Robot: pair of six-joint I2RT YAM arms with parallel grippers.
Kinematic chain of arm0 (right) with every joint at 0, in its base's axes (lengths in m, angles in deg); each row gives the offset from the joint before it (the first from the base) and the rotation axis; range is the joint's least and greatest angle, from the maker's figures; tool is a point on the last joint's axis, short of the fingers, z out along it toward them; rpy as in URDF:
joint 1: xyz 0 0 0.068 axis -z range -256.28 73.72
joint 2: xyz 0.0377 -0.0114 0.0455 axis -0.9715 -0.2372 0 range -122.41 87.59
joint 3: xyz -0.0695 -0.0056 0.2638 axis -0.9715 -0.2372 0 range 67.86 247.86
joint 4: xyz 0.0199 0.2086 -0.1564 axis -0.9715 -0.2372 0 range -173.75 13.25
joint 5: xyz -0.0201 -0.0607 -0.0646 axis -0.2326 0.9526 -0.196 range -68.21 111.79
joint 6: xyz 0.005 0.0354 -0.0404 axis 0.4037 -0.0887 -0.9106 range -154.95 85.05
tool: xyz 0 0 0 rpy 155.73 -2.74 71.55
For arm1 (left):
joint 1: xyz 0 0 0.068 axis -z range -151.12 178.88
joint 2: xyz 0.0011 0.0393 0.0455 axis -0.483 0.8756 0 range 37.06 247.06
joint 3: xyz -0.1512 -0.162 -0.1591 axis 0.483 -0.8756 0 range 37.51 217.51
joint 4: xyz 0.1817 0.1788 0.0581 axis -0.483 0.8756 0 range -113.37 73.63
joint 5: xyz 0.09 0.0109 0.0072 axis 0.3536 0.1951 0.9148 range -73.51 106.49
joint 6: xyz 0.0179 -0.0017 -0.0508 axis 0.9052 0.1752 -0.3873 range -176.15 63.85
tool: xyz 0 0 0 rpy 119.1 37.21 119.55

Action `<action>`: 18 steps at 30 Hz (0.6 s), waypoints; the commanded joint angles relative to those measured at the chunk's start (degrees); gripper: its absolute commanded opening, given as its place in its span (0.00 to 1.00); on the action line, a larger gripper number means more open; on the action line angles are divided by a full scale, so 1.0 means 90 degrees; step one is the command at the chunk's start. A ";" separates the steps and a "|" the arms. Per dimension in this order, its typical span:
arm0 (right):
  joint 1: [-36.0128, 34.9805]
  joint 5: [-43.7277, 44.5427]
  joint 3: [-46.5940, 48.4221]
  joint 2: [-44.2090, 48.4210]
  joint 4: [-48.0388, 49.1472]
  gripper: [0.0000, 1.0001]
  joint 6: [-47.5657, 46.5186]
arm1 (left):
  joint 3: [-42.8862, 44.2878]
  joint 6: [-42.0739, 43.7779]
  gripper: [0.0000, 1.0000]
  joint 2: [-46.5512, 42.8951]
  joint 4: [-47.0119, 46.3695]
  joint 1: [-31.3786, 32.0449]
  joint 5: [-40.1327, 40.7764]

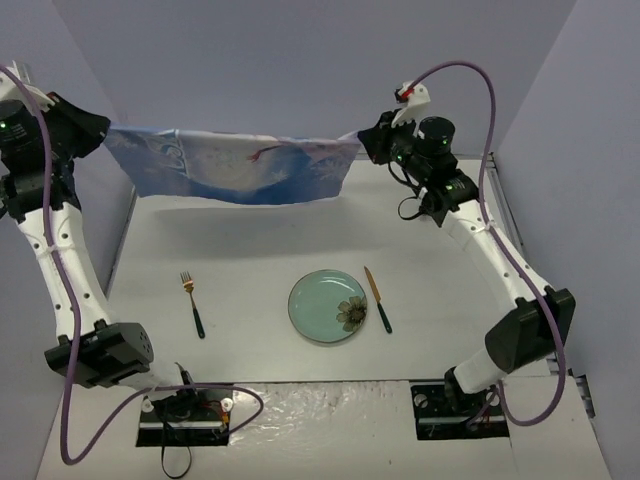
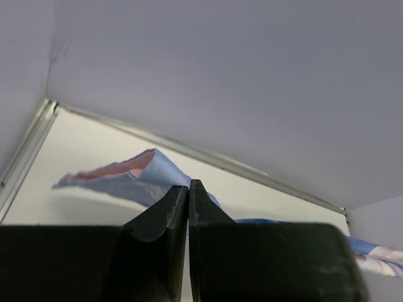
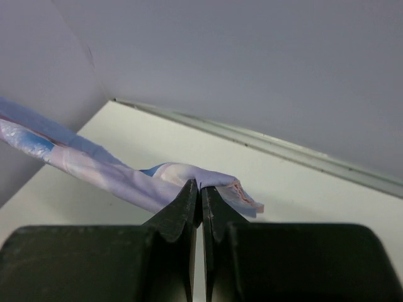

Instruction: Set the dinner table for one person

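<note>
A large flat white rectangular dinner table [image 1: 250, 255] with thin metal edge rails fills the scene. Above its far half hangs a blue printed cloth placemat [image 1: 235, 168], stretched with its long axis running left to right. The left gripper [image 2: 189, 184] pinches its left corner, jaws closed. The right gripper [image 3: 200, 184] clamps the right corner likewise. Nearer the arm bases, a round pale green plate [image 1: 328, 306] lies on the table. A gold, dark-handled knife [image 1: 377, 299] lies just to its right, and a matching fork [image 1: 192, 303] well to its left. Both arms would probably have to lower the cloth together.
</note>
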 commanded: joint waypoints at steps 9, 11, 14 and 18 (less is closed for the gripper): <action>0.0038 0.0631 0.0765 0.1191 0.0126 0.00 -0.0249 | 0.2036 0.0115 0.00 -0.0262 0.0837 -0.0084 0.0049; 0.0038 0.0641 0.0845 0.1182 0.0115 0.00 -0.0269 | 0.2096 0.0075 0.00 -0.0223 0.0847 -0.0075 0.0030; 0.0038 0.0641 0.1025 0.1019 0.0090 0.00 -0.0301 | 0.2075 -0.0021 0.00 -0.0084 0.0793 -0.0081 0.0013; 0.0038 0.0614 0.1304 0.0608 0.0076 0.00 -0.0308 | 0.1997 -0.0148 0.00 0.0146 0.0645 -0.0074 0.0003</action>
